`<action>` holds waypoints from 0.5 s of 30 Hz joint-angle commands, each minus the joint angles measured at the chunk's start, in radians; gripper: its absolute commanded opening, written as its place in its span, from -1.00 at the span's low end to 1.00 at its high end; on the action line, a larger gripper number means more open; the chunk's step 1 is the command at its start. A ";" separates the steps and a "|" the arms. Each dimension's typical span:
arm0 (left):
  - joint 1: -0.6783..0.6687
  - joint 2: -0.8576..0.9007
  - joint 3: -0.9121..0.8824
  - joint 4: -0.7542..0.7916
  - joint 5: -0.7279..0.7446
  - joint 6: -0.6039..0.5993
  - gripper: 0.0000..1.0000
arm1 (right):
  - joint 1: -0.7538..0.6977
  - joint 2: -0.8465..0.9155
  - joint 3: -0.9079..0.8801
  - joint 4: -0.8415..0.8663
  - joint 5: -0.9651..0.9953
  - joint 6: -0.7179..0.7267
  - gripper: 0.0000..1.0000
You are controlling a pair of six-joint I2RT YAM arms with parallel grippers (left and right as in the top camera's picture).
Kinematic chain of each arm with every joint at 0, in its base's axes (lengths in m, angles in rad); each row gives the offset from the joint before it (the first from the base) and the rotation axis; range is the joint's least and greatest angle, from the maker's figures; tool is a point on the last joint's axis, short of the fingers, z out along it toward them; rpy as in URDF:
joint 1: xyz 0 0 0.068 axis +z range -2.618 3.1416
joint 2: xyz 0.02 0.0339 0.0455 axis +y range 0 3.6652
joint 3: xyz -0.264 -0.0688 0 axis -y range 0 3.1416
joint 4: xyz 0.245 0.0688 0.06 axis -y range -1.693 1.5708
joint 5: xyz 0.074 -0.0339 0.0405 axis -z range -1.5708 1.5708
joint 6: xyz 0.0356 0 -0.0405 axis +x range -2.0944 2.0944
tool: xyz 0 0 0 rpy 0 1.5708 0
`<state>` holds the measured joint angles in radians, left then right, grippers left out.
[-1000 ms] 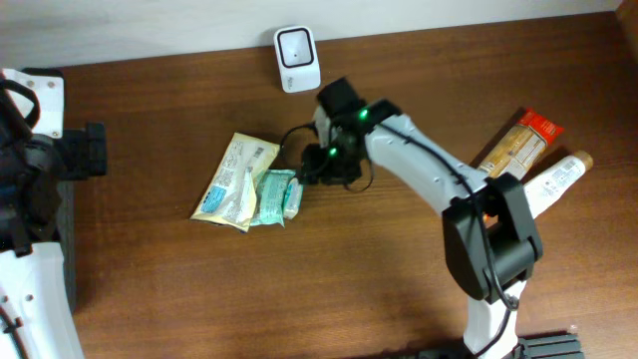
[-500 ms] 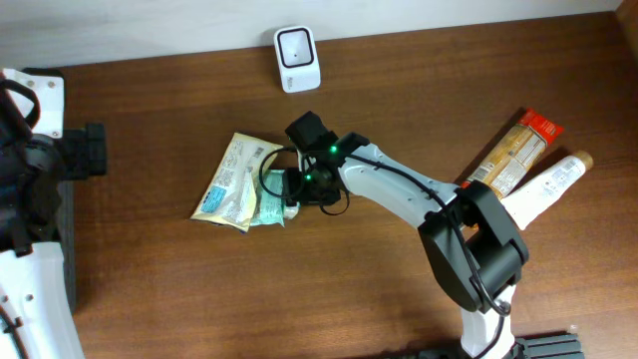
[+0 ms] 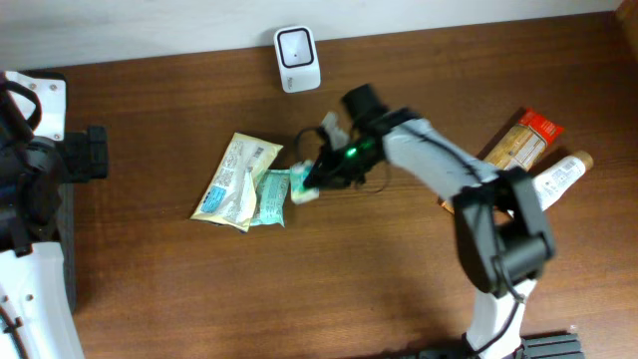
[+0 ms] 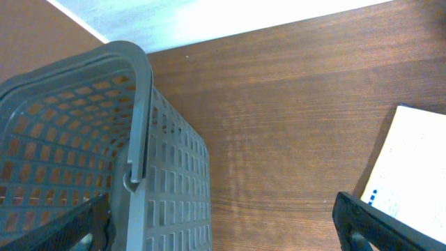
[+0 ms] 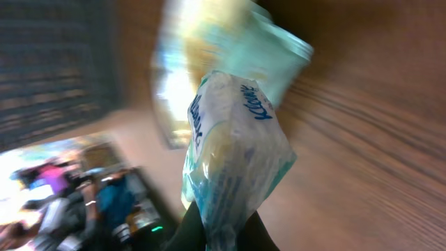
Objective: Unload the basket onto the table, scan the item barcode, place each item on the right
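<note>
My right gripper [image 3: 315, 179] is shut on a small Kleenex tissue pack [image 3: 303, 186], just right of the other packets. In the right wrist view the pale blue-and-white tissue pack [image 5: 233, 153] is pinched at its lower end between my dark fingers [image 5: 191, 230] and the picture is blurred. No barcode shows on it. The white scanner [image 3: 297, 58] stands at the table's back edge. My left gripper [image 4: 223, 230] is open with nothing between its fingers, above bare wood beside a grey basket [image 4: 104, 139].
A yellowish packet [image 3: 234, 179] and a teal packet [image 3: 269, 199] lie left of the held pack. An orange-brown packet [image 3: 518, 148] and a white tube [image 3: 553, 179] lie at the right. A white sheet-like thing [image 4: 411, 167] sits near the left gripper.
The right gripper reached left onto the packets, shut on the tissue pack, and has drawn back to the right with it. The left arm has not moved.
</note>
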<state>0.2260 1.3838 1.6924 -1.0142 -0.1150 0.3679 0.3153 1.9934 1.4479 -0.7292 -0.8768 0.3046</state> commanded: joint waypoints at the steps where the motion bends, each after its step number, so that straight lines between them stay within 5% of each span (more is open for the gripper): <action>1: 0.004 -0.003 0.010 -0.002 0.006 0.012 0.98 | -0.111 -0.110 0.000 0.005 -0.435 -0.144 -0.92; 6: 0.004 -0.003 0.010 -0.002 0.006 0.012 0.98 | -0.180 -0.114 0.002 0.090 -0.676 -0.117 -0.92; 12: 0.004 -0.003 0.010 -0.002 0.006 0.012 0.98 | -0.193 -0.113 0.004 0.128 -0.663 -0.118 -0.92; 15: 0.004 -0.003 0.010 -0.002 0.006 0.012 0.98 | -0.185 -0.111 0.003 0.032 -0.120 -0.118 -0.92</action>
<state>0.2260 1.3838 1.6924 -1.0149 -0.1150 0.3679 0.1314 1.8935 1.4490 -0.6239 -1.4384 0.2028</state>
